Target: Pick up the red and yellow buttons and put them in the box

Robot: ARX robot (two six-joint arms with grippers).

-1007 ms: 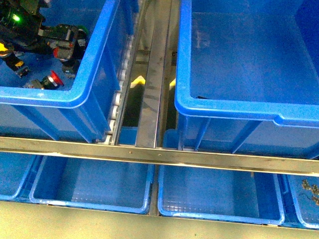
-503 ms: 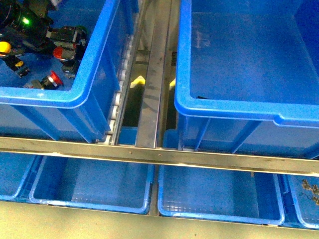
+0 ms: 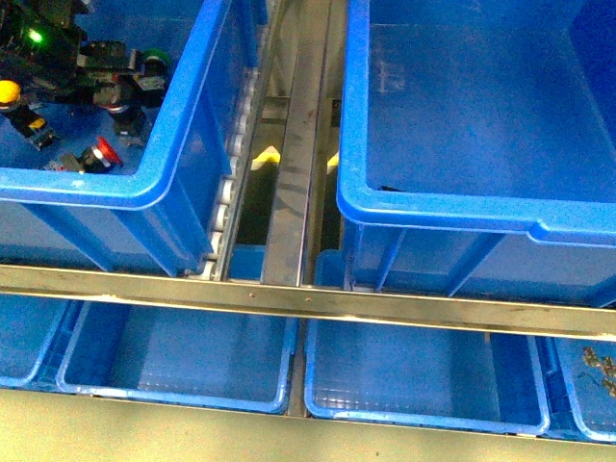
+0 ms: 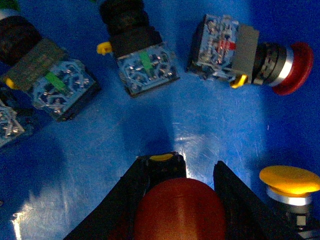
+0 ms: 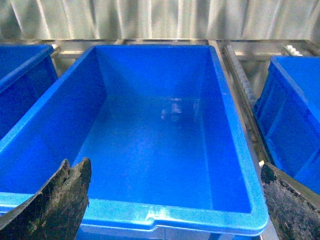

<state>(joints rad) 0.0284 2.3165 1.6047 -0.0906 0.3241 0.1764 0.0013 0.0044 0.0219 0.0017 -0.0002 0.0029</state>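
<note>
Red button (image 4: 178,210): rnd domed cap

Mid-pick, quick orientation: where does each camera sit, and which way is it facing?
Front: on the body, looking down on the left crate and the box; only the left arm shows, top left.
Left wrist: looks down at the left crate's floor; left gripper clamps a red button.
Right wrist: faces into the empty box; the open right gripper frames it.
Shared: front and left wrist, the yellow button; front and right wrist, the box.
</note>
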